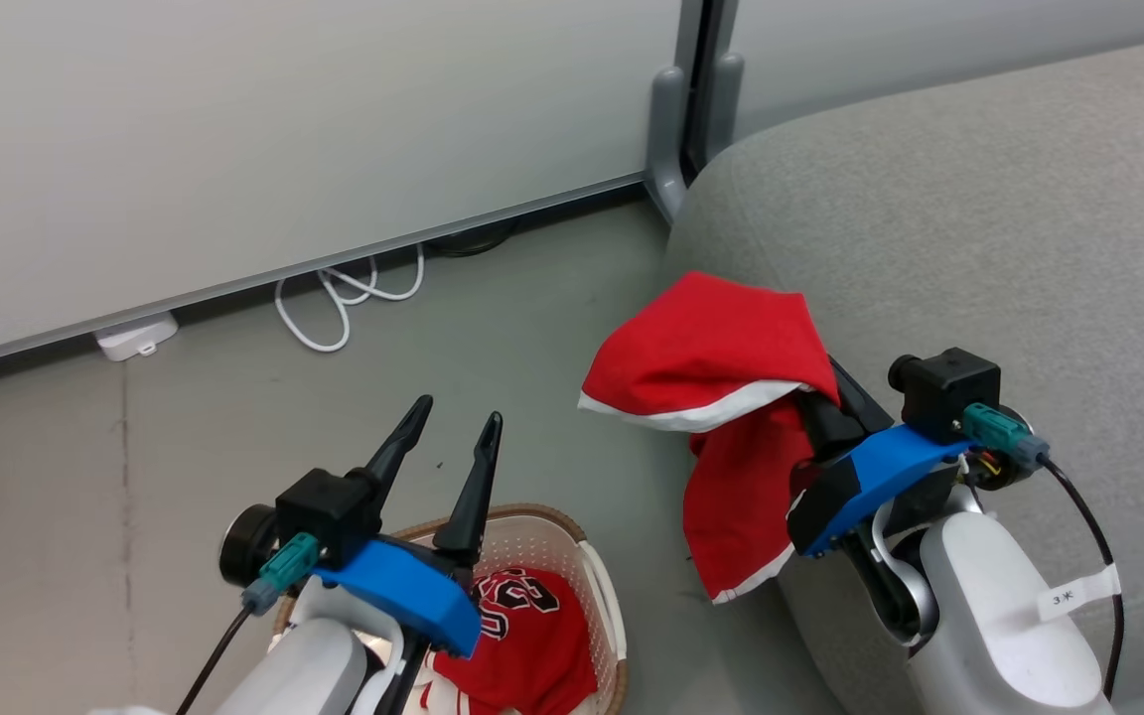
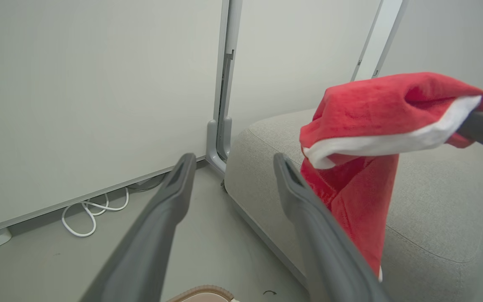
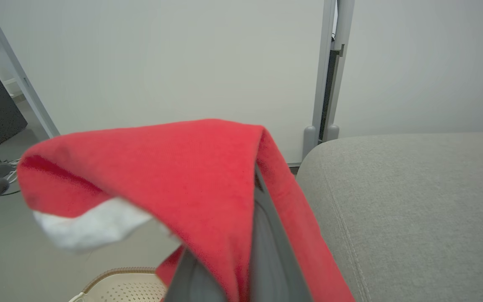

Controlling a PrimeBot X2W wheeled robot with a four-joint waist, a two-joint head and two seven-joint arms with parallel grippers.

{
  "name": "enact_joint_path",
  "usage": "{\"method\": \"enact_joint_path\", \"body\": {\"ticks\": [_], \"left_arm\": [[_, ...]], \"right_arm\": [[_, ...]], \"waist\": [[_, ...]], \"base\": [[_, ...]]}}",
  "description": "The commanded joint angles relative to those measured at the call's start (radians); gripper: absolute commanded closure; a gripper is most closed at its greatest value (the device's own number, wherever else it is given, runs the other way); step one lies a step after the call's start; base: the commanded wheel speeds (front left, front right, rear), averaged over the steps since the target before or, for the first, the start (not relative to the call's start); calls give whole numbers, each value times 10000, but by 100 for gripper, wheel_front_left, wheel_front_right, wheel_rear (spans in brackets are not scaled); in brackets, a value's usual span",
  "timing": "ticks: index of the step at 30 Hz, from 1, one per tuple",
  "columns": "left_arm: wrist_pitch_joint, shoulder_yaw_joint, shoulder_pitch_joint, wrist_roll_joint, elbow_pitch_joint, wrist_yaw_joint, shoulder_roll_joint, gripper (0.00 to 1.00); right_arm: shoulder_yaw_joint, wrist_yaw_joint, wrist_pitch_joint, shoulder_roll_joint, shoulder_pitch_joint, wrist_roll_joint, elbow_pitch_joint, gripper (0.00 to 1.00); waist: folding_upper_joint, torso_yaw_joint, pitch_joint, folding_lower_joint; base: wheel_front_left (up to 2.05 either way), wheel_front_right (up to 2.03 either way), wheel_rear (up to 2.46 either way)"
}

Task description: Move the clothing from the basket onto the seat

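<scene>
right gripper (image 1: 830,412) is clamped tight on a red garment (image 1: 711,348) with white trim: jaws fully together, cloth pinched between them and draped over the fingertips, so the tips are hidden in the head view. Garment is up clear of the basket (image 1: 544,544), hanging at the rounded left edge of the grey sofa (image 1: 979,218); the upper fold overlaps the seat surface, the lower tail dangles down past the sofa's side toward the floor (image 1: 185,427). Can't tell whether the cloth touches the upholstery. Right wrist view: two grey fingers rise pressed together with red fabric wrapped across them, sofa seam to the right, a bit of basket rim at bottom left. Left gripper (image 1: 458,422) is spread wide with nothing in it, fingers pointing up and away above the basket's far rim, well apart from the held garment. Left wrist view: both fingers splayed with bare floor between them, red garment hanging off to the right in front of the sofa's corner. Second piece, a red jersey (image 1: 522,636) with black-and-white numerals, lies crumpled in the basket, partly hidden behind the left wrist. Basket sits on the floor near the sofa's side. Behind: pale wall panel (image 1: 234,119), white cable (image 1: 344,298) looped at its foot, small white box (image 1: 135,336) beside it
</scene>
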Motion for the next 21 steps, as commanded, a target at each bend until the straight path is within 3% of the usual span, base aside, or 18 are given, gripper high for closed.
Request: {"method": "enact_joint_path", "body": {"ticks": [1, 10, 21], "left_arm": [[-24, 314, 338, 267, -303, -78, 65, 0], [-24, 2125, 1817, 1392, -1289, -443, -183, 0], [-26, 3067, 2065, 2192, -1165, -826, -496, 0]], "right_arm": [[-10, 5, 17, -32, 153, -33, -127, 100], [-41, 5, 83, -30, 330, 80, -523, 100], [-184, 5, -29, -27, 673, 272, -673, 100]], "waist": [[0, -362, 63, -1], [0, -1687, 286, -1], [0, -2799, 450, -1]], "base": [[0, 0, 0], [0, 0, 0], [0, 0, 0]]}}
